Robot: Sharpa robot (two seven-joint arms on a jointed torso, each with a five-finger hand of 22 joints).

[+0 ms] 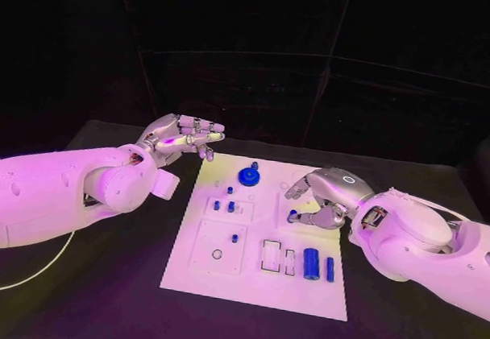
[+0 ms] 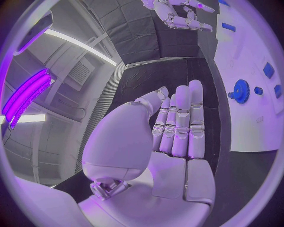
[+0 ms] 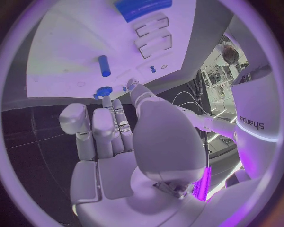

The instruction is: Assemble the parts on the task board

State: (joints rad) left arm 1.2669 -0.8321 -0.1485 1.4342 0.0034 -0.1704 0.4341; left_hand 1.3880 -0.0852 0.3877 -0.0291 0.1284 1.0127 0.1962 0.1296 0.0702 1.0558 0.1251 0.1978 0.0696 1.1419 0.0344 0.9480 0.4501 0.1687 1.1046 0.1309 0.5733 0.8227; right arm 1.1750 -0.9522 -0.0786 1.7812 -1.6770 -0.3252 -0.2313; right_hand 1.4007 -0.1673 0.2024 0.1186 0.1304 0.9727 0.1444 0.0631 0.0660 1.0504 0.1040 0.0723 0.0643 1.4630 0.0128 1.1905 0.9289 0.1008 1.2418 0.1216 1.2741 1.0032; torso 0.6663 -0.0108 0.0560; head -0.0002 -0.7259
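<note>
1. Left hand (image 1: 184,139), glossy silver, hovers off the board's far-left corner, fingers straight and slightly apart, holding nothing.
2. Task board (image 1: 303,292), flat white plate on the black counter (image 1: 92,300), lies between both hands; toothed blue gear (image 1: 249,176) nearer the left hand.
3. Right hand (image 1: 321,199) curls over the board's right edge; whether it grips anything, I cannot tell.

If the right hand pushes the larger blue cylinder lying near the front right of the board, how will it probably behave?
The larger blue cylinder lies on its side on the flat task board, so a sideways push would probably roll it toward the thinner blue cylinder beside it. It looks stiff and smooth, so it may slip in the fingers. It is probably light.
</note>
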